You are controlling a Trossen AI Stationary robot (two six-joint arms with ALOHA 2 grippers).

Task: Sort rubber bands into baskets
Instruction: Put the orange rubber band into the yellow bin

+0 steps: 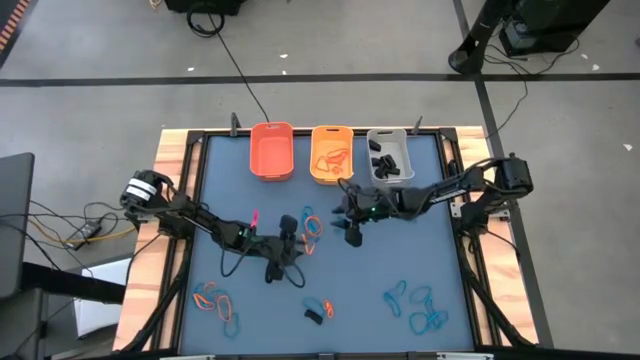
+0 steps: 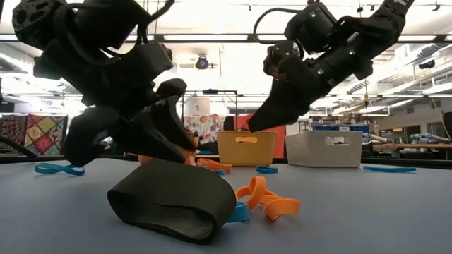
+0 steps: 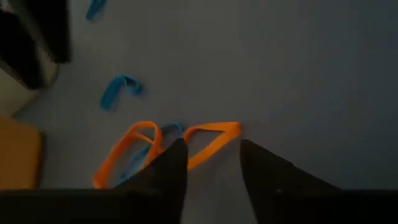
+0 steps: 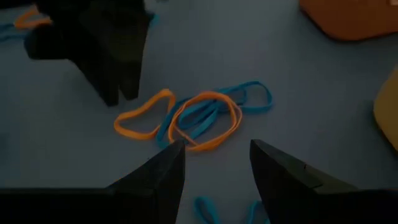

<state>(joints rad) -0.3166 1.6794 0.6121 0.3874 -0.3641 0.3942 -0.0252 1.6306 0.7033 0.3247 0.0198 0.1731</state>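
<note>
A tangle of orange and blue rubber bands (image 1: pixel 312 228) (image 4: pixel 199 118) lies mid-table between my two grippers. My left gripper (image 1: pixel 290 238) (image 3: pixel 211 149) is open, low over the mat on the tangle's left. An orange band (image 3: pixel 208 140) lies on the mat between its fingertips; whether it touches a finger I cannot tell. My right gripper (image 1: pixel 351 230) (image 4: pixel 217 149) is open on the tangle's right, above the mat, with nothing between its fingers. The orange basket (image 1: pixel 271 150), the yellow-orange basket (image 1: pixel 331 153) with orange bands and the grey-white basket (image 1: pixel 390 155) with black bands stand in a row at the far edge.
Loose bands lie near the front edge: blue ones at the right (image 1: pixel 415 305), orange and blue ones at the left (image 1: pixel 215 300), a black one (image 1: pixel 314 316) and an orange one (image 1: pixel 326 305) in the middle. A black band (image 2: pixel 173 201) lies close before the low camera.
</note>
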